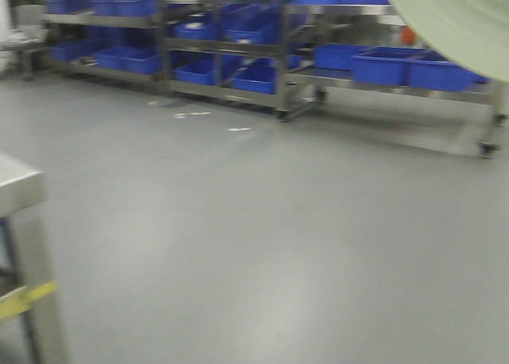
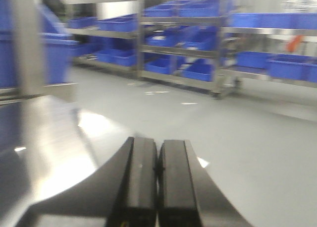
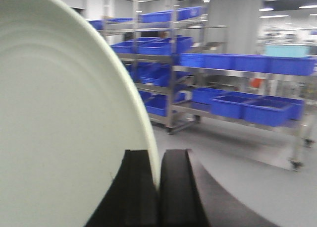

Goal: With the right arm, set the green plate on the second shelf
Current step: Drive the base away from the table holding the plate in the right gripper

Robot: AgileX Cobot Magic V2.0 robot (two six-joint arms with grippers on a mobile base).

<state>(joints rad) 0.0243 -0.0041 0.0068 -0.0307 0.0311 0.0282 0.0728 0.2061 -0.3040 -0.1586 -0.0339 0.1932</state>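
Note:
The green plate (image 3: pixel 59 118) is pale sage green and fills the left half of the right wrist view, held on edge. My right gripper (image 3: pixel 158 160) is shut on the plate's rim, one black finger on each side. Part of the plate (image 1: pixel 457 22) shows at the top right of the front view, raised in the air. My left gripper (image 2: pixel 158 157) is shut and empty, over a shiny steel surface (image 2: pixel 49 138). Neither gripper shows in the front view.
Steel racks (image 1: pixel 278 62) with several blue bins (image 1: pixel 382 64) stand across the grey floor (image 1: pixel 278 221) at the back. A steel table corner (image 1: pixel 20 185) with a leg marked by yellow tape is at the left. A wheeled rack is at the right (image 1: pixel 487 148).

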